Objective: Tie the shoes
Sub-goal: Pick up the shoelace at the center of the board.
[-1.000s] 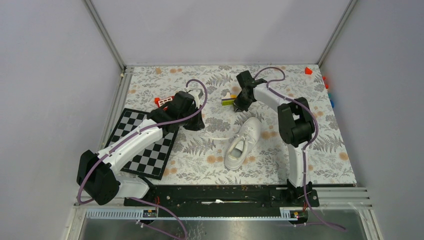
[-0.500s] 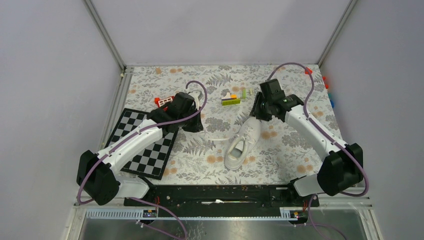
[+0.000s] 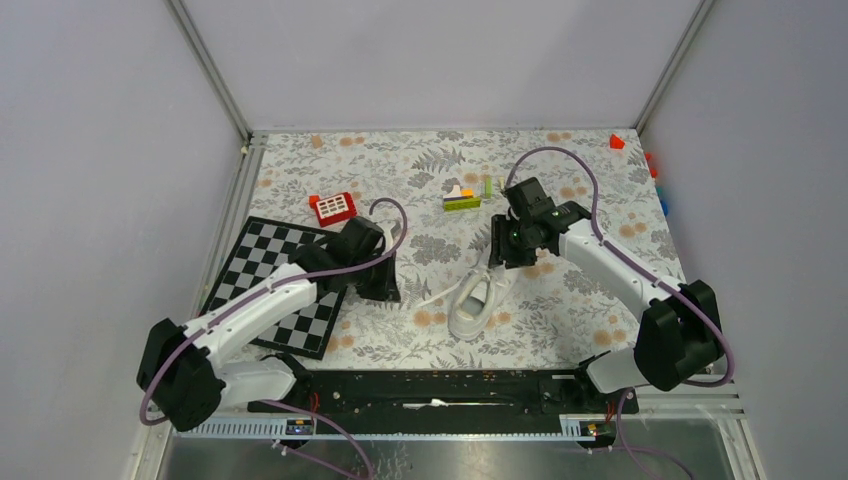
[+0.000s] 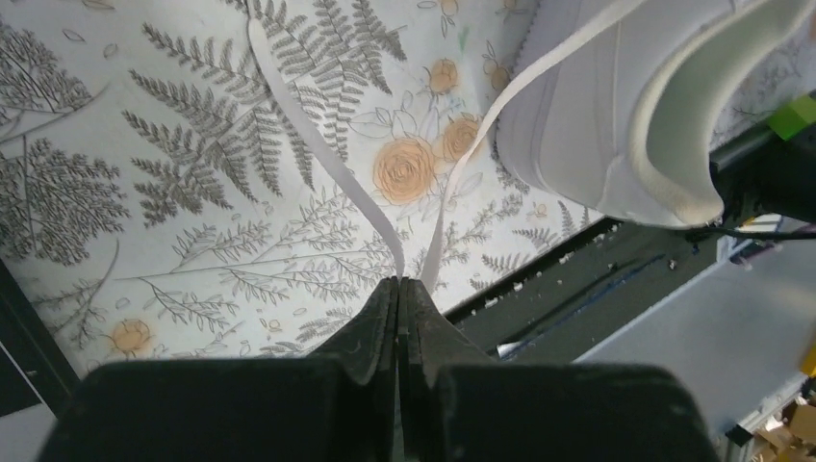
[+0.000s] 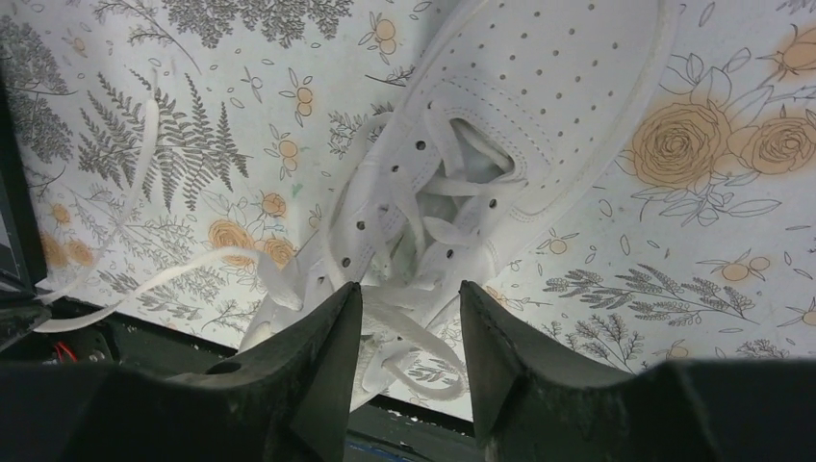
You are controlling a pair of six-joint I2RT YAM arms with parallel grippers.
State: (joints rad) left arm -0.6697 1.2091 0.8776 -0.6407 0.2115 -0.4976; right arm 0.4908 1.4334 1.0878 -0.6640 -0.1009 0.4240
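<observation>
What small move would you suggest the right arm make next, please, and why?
Probably lower the right gripper a little and close it on a loose strand. Its fingers stand open just above the lacing of the sneaker and hold nothing, while the left gripper is shut on a lace drawn out to the side.

Lab test cell, grey panels [image 3: 100,200], aluminium frame [image 3: 208,68]
</observation>
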